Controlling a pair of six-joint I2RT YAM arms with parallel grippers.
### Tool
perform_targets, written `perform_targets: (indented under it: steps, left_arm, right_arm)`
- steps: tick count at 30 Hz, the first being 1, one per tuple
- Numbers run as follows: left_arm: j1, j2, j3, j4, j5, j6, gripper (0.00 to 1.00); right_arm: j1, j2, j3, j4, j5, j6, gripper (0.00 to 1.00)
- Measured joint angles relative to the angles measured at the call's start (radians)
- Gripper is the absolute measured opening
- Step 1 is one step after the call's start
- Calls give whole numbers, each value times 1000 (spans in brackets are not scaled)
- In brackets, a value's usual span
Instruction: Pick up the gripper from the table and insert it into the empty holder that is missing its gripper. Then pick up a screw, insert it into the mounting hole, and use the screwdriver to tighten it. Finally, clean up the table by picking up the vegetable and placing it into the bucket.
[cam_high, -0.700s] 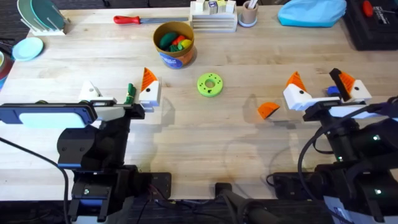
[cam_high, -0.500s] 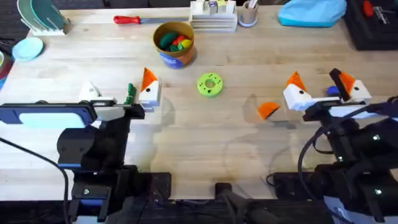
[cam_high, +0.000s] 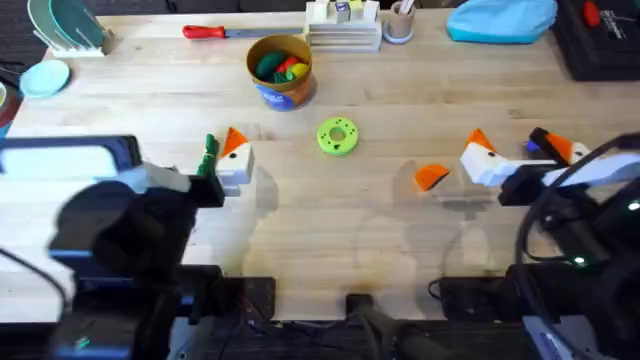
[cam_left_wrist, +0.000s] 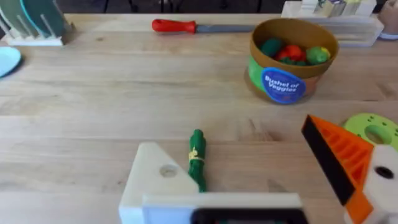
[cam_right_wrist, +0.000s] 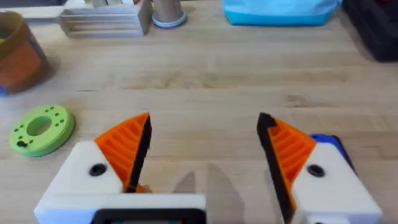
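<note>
The small orange gripper (cam_high: 431, 177) lies loose on the table, right of centre. My left gripper (cam_left_wrist: 231, 146) is open; one finger is the plain white holder (cam_left_wrist: 158, 180), the other carries an orange ribbed wedge (cam_left_wrist: 339, 155). The dark-green vegetable (cam_left_wrist: 197, 158) (cam_high: 208, 155) lies on the table between those fingers, close to the holder. My right gripper (cam_high: 518, 150) (cam_right_wrist: 205, 130) is open, with orange wedges on both fingers, just right of the loose gripper. The blue screwdriver (cam_right_wrist: 326, 142) peeks out behind its right finger. The yellow-orange bucket (cam_high: 283, 93) (cam_left_wrist: 283, 84) stands at the back, holding toy vegetables.
A lime-green disc with holes (cam_high: 338, 136) lies mid-table. A red-handled file (cam_high: 215, 32), a white organiser (cam_high: 343, 25), a pen cup (cam_high: 399, 22) and a blue cloth (cam_high: 500, 20) line the far edge. A dish rack (cam_high: 65, 25) and a pale blue plate (cam_high: 45, 78) sit far left.
My left arm has risen toward the camera and looks larger and blurred; its fingers drew slightly back. My right gripper shifted a little to the right. The objects on the table have not moved.
</note>
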Motion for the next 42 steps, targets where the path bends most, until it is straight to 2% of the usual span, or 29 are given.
perform_targets:
  steps: [4,8,13,18,23,24,25,30,32,33,34,39,40,42]
  left_arm:
    - [0,139,226,-222,-50,0,991]
    - [0,334,416,-363,-88,18,991]
    - [0,594,602,-570,-104,84,991]
    - [0,797,654,-573,-106,94,991]
    - [0,948,654,-570,-106,94,991]
    - [0,979,654,-562,-106,87,962]
    - [0,1001,654,-555,-106,86,864]
    - [-3,1057,655,-537,-106,87,72]
    - [-19,1038,661,-540,-107,87,7]
    - [-34,1021,667,-540,-106,90,14]
    - [-58,997,678,-539,-107,94,140]
    - [-210,829,738,-450,-99,95,906]
    - [-240,792,744,-423,-85,92,969]
    - [-300,718,745,-351,-44,92,991]
  right_arm:
    - [0,140,204,-111,22,4,992]
    - [0,314,404,-210,30,7,991]
    - [0,502,536,-273,30,11,991]
    - [0,582,555,-276,13,11,992]
    - [0,597,555,-279,6,11,991]
    - [0,597,555,-278,6,12,991]
    - [0,597,555,-279,6,12,991]
    - [0,597,555,-279,6,14,991]
    - [0,597,555,-279,5,14,991]
    - [0,597,555,-279,6,14,991]
    - [0,597,555,-279,5,14,992]
    - [0,597,555,-294,6,14,992]
    - [0,597,555,-302,6,14,992]
    - [0,597,555,-322,5,14,992]
